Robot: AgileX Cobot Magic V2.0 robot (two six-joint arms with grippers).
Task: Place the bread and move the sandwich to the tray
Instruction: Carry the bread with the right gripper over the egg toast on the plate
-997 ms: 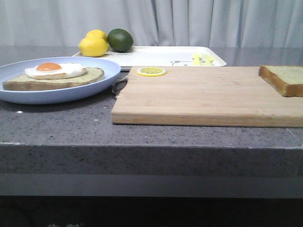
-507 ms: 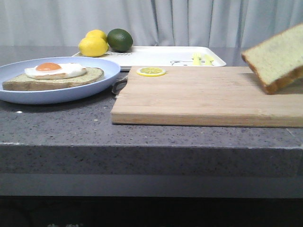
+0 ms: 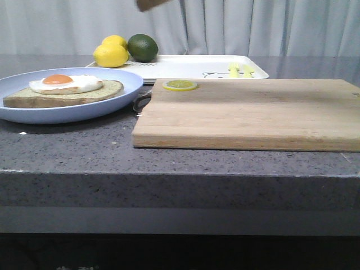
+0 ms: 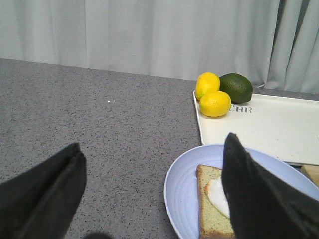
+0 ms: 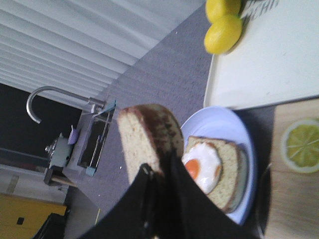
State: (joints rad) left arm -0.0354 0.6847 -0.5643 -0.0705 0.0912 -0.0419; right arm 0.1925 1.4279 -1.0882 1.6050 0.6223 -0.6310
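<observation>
The bread (image 5: pixel 144 137), a thick slice with brown crust, is held in my shut right gripper (image 5: pixel 155 172), high above the pale-blue plate (image 5: pixel 238 130). In the front view only its brown edge (image 3: pixel 152 4) shows at the top border. The sandwich (image 3: pixel 64 90), a flat slice bearing a fried egg, lies on the plate (image 3: pixel 121 101) at the left. My left gripper (image 4: pixel 152 143) is open and empty, hovering over the plate's (image 4: pixel 184 189) near-left rim. The white tray (image 3: pixel 191 66) lies behind the board, flat and bare in its middle.
A wooden cutting board (image 3: pixel 253 112) lies right of the plate, with a lemon slice (image 3: pixel 180 85) at its back left corner. Two lemons (image 3: pixel 111 54) and a lime (image 3: pixel 143 47) sit at the tray's left end. A sink faucet (image 5: pixel 45 97) stands far off.
The bread has left the board's right end, risen, and travelled left to the top of the front view. The plate and the egg slice have not moved.
</observation>
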